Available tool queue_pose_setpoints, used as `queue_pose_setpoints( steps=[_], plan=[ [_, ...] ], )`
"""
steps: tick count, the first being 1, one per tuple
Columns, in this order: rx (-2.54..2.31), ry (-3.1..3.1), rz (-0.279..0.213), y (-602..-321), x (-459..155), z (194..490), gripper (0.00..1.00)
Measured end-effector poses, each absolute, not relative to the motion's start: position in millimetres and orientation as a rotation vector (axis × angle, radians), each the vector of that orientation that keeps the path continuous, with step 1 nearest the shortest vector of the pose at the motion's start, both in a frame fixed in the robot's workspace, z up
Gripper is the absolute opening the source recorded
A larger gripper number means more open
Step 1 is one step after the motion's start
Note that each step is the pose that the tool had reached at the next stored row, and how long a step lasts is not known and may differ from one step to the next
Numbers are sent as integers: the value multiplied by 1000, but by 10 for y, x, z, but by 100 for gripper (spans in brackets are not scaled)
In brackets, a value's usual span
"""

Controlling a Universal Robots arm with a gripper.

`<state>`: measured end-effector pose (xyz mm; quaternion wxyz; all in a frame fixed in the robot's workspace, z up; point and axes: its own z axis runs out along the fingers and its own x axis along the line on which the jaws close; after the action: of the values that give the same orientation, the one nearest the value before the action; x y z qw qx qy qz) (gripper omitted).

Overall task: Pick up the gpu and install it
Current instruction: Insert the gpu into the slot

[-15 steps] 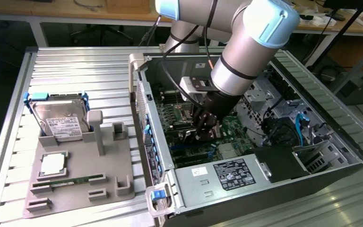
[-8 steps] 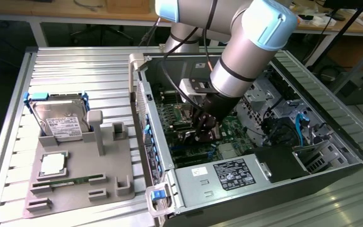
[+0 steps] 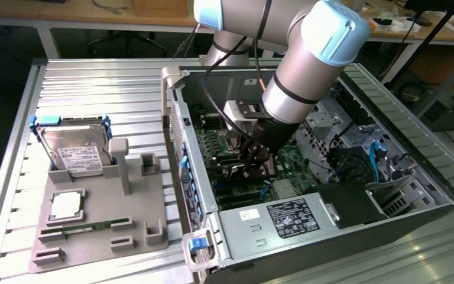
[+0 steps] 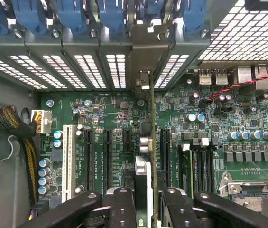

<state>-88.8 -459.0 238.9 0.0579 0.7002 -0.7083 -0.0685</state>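
In the wrist view the gpu (image 4: 152, 142) appears edge-on as a thin upright card over the green motherboard (image 4: 110, 118). Its silver bracket (image 4: 144, 52) lies against the rear slot openings of the case. My gripper (image 4: 149, 211) is shut on the card's near end, one black finger (image 4: 122, 206) on each side. The card's lower edge runs along a black expansion slot; I cannot tell whether it is seated. In the exterior view the gripper (image 3: 254, 163) reaches deep inside the open computer case (image 3: 416, 177), low over the motherboard.
On the exterior view's left, a grey fixture (image 3: 144, 207) holds a silver hard drive with blue rails (image 3: 73, 145), a processor (image 3: 67, 204) and a green memory stick (image 3: 85, 226). The power supply (image 3: 290, 219), drive cage and cables (image 3: 373, 160) crowd the case. A white slot (image 4: 68, 161) and a wire bundle (image 4: 17, 130) lie beside the card.
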Motion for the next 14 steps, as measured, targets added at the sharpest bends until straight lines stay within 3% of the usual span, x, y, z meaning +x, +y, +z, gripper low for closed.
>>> queue_pose_setpoints(
  steps=[14],
  plan=[
    [2118, -2150, -208, -4588, -908, 2328, 27]
  ],
)
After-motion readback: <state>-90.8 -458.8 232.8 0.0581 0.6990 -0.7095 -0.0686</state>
